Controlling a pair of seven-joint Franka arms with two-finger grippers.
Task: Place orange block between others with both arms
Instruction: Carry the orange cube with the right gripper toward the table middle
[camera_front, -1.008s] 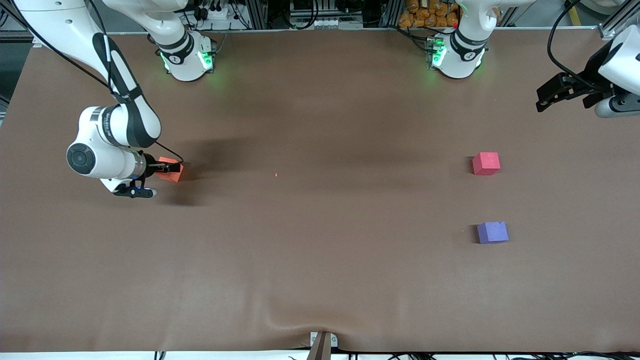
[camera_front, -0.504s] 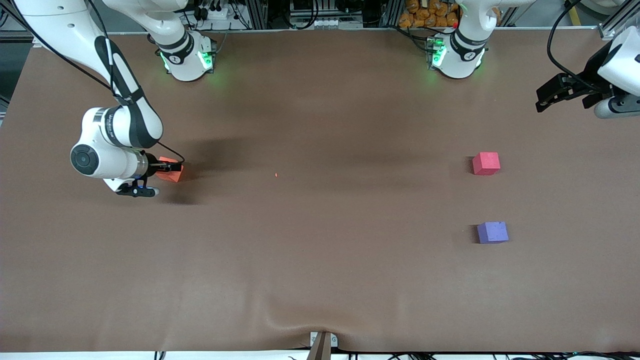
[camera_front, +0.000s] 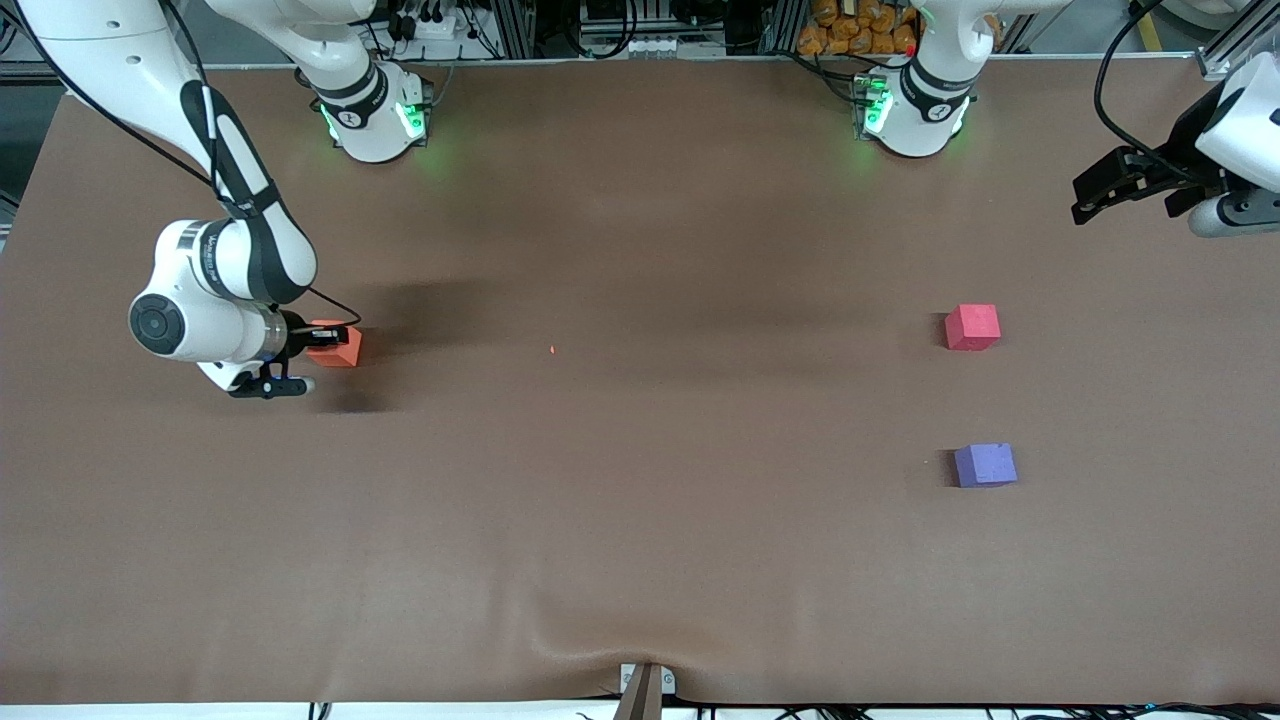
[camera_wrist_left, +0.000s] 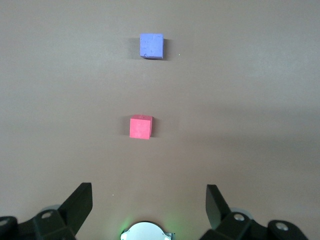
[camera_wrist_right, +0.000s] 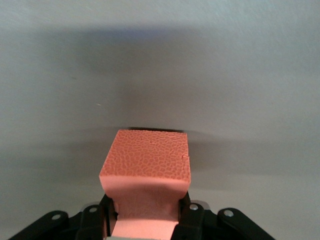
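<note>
Orange foam cube (camera_wrist_right: 146, 165) is clamped in the right gripper (camera_front: 322, 340), partly hidden; the left gripper (camera_wrist_left: 149, 207), fingers apart, waits over the table's end.

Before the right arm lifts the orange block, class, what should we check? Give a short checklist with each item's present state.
1. Right gripper shut on the orange block: ok.
2. Block gripped squarely between the fingers, seen in the right wrist view: ok.
3. Gap between the red block and the purple block free for the orange one: ok.
4. Left gripper open, waiting over its end of the table: ok.
5. Grip firm enough to hold on lifting: cannot tell.
</note>
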